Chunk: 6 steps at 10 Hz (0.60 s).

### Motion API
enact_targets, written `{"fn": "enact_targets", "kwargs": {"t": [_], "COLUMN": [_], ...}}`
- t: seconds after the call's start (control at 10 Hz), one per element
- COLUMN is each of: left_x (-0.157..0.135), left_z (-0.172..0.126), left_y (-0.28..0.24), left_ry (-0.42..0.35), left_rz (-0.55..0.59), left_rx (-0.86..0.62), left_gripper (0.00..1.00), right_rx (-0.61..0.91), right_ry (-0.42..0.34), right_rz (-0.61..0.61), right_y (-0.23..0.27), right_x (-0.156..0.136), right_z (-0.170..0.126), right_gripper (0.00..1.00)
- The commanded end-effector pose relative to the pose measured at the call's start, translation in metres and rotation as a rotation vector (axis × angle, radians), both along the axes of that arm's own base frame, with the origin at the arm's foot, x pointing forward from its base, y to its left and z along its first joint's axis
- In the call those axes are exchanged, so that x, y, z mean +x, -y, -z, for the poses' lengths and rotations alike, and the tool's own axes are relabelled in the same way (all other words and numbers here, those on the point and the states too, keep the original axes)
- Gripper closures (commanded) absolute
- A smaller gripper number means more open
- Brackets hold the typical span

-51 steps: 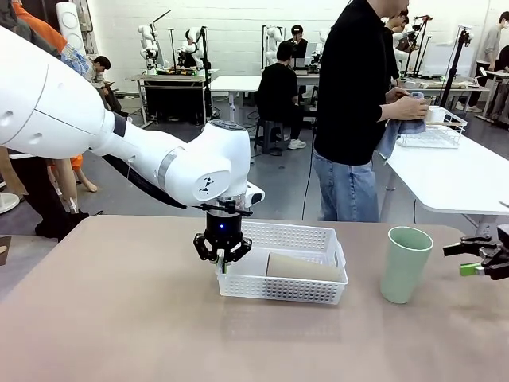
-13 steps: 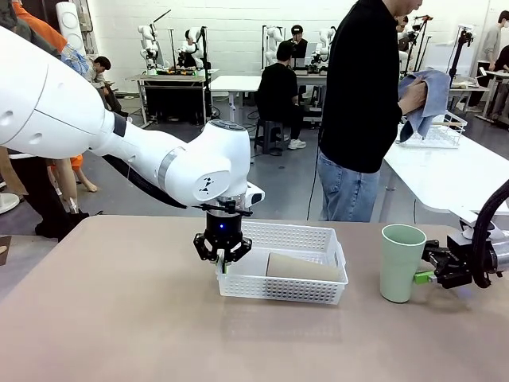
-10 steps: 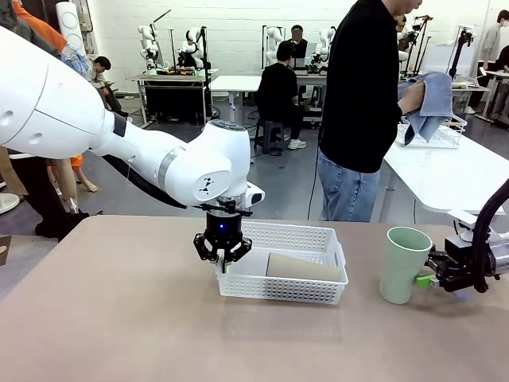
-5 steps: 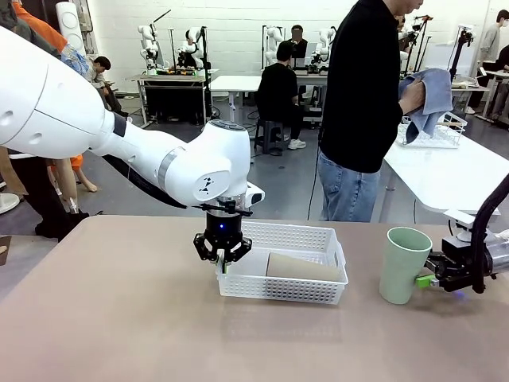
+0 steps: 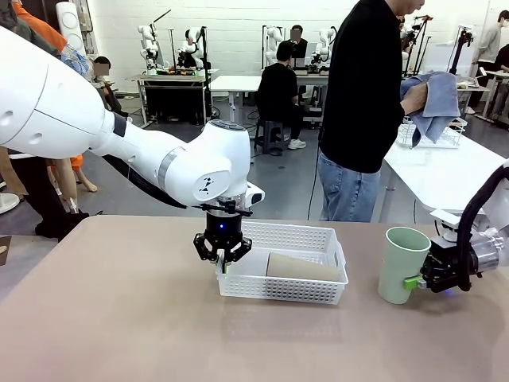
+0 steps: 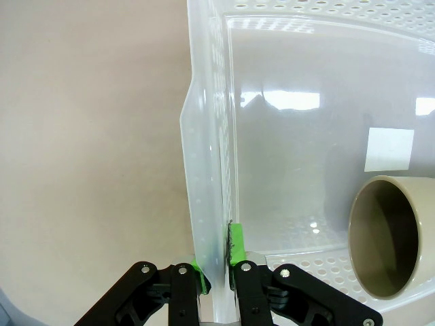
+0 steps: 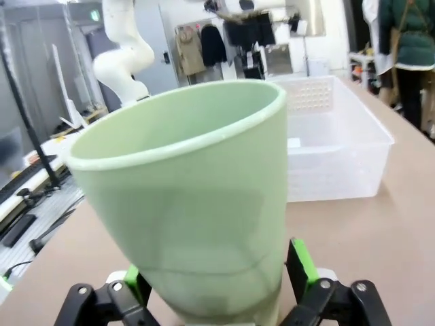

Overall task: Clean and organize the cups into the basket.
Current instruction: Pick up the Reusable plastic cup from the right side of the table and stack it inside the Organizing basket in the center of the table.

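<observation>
Basket (image 6: 204, 136) end wall pinched by L gripper (image 6: 216, 261), tan cup (image 6: 384, 238) lying inside. I see R gripper (image 7: 216, 272) clamped on mint cup (image 7: 190, 197) near base.

mint green cup (image 5: 404, 263), tan cup (image 5: 306, 267), white perforated basket (image 5: 278, 290).
</observation>
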<state>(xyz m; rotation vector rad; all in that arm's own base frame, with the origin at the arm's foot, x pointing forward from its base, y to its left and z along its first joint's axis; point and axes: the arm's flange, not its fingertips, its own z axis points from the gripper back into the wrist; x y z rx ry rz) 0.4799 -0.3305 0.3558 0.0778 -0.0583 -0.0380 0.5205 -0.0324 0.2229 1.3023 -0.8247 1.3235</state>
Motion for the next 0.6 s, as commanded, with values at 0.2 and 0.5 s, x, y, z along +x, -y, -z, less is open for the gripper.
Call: {"fn": "enact_targets", "kwargs": {"t": [0.2,0.5], "left_x": [-0.0002,-0.0002], "left_z": [0.0006,0.0006], "left_y": [0.0001,0.0001], "left_ry": [-0.001,-0.001], "left_rz": [0.001,0.001], "left_rx": [0.001,0.001], "left_gripper": [1.00,1.00], "right_rx": [0.012,0.012], "right_ry": [0.058,0.082], "right_rz": [0.008,-0.009], "right_y": [-0.0114,-0.0118], "right_x": [0.0011,-0.0007], "right_z": [0.0025,0.0027], "right_gripper": [0.00,0.60]}}
